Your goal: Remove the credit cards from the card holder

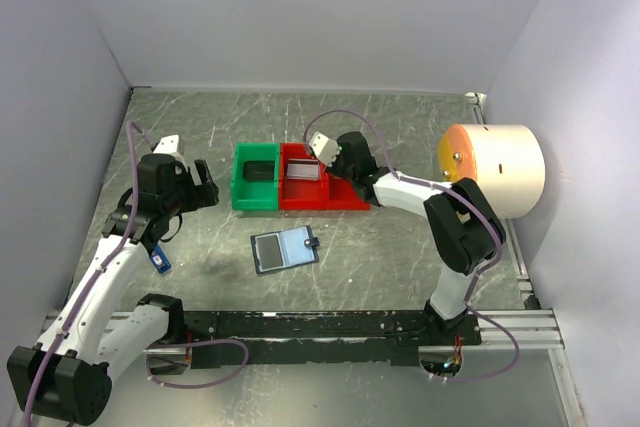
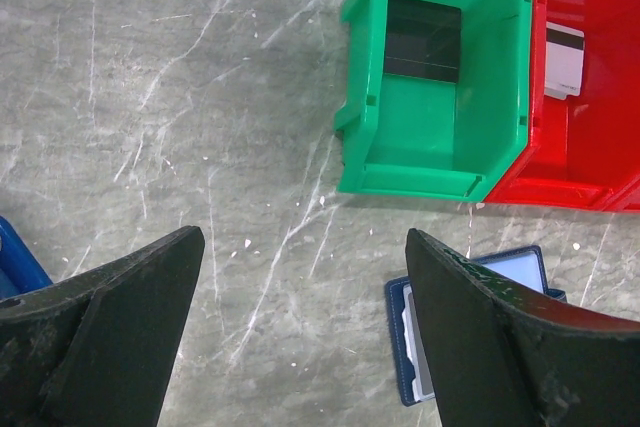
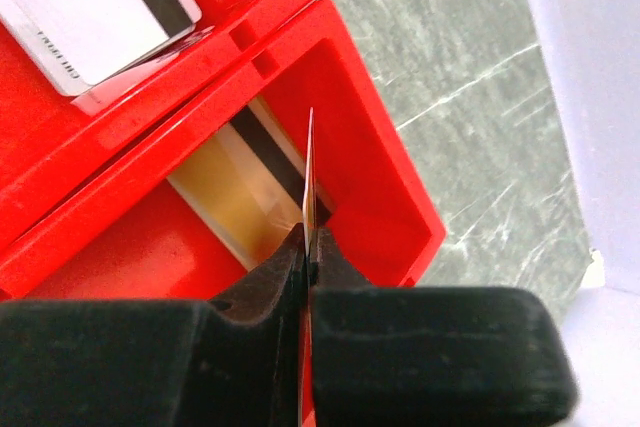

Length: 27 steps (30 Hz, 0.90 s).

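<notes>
The card holder (image 1: pixel 285 250) lies open on the table, dark navy with a pale inside; in the left wrist view its corner (image 2: pixel 404 347) shows behind my right-hand finger. My left gripper (image 2: pixel 305 237) hangs open over bare table to the left of the holder, holding nothing. My right gripper (image 3: pixel 308 242) is shut on a thin credit card (image 3: pixel 309 167), seen edge-on above a red bin (image 3: pixel 400 207). A tan card (image 3: pixel 235 197) lies in that bin. In the neighbouring red bin (image 2: pixel 590 137) lies a silvery card (image 2: pixel 563 57), and in the green bin (image 2: pixel 400 162) a dark card (image 2: pixel 422 39).
The three bins stand in a row behind the holder (image 1: pixel 300 179). A large cream cylinder with an orange face (image 1: pixel 495 167) stands at the right. A small bright-blue thing lies on the table by my left arm. Pale walls close the table on three sides.
</notes>
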Each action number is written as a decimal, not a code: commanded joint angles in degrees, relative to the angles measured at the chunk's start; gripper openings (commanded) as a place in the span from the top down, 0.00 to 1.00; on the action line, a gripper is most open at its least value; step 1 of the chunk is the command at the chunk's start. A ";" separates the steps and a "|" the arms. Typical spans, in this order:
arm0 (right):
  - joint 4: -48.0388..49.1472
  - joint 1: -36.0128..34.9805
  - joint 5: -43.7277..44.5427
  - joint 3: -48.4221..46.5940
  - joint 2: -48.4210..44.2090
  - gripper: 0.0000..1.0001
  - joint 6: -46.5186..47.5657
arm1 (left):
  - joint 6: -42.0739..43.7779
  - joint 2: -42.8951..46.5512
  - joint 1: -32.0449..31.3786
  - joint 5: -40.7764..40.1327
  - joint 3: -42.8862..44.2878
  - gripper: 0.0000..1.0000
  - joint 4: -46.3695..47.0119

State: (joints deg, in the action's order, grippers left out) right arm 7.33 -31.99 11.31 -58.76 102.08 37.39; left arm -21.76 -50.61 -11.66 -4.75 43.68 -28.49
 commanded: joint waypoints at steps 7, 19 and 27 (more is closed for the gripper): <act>7.17 0.22 -1.45 1.09 2.10 1.00 9.50 | 1.02 0.32 0.32 -0.06 0.63 0.08 1.65; 4.21 0.17 -3.69 1.80 5.08 0.92 12.17 | 1.04 0.85 0.32 -0.24 0.49 0.08 1.58; 0.26 0.23 -5.94 2.35 2.64 0.66 12.78 | 1.02 0.32 0.32 0.55 0.47 0.08 1.64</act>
State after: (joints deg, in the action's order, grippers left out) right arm 10.74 -31.81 7.07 -56.66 106.32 49.08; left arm -21.41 -50.59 -11.66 -4.73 43.68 -28.49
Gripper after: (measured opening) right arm 0.289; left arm 0.918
